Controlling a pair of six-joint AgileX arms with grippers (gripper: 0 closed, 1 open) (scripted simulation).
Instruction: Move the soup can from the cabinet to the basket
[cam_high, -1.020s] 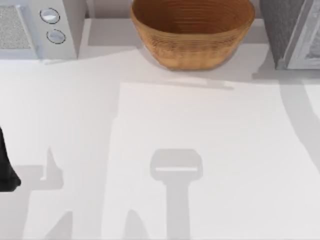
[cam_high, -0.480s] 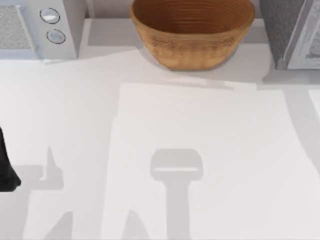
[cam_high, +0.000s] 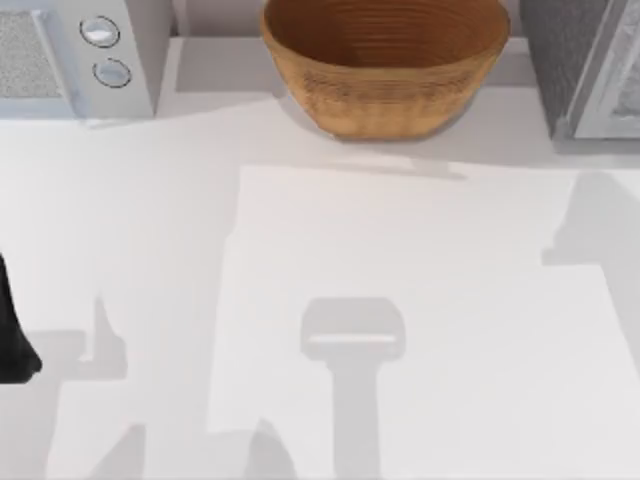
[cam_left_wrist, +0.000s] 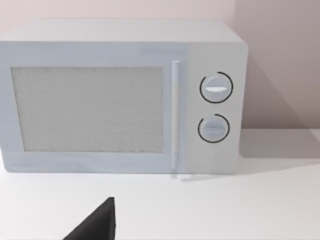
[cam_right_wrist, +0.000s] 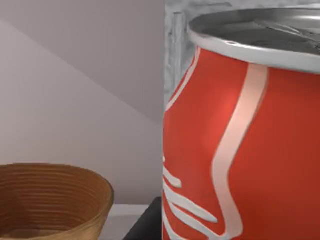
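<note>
In your top view the cabinet (cam_high: 580, 60) is cut by the upper and right edges, so you see only one corner of it and its inside is hidden. The basket (cam_high: 385, 75) loses its far rim at the upper edge. The white appliance (cam_high: 75, 55) is cut at the left. In the right wrist view the soup can (cam_right_wrist: 240, 145) runs past the right and lower edges.

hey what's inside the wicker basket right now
Nothing visible. From above, the basket shows bare ribbed inner wall; its near wall hides part of the floor. The soup can is outside it, close before the right wrist camera with the cabinet behind.
</note>
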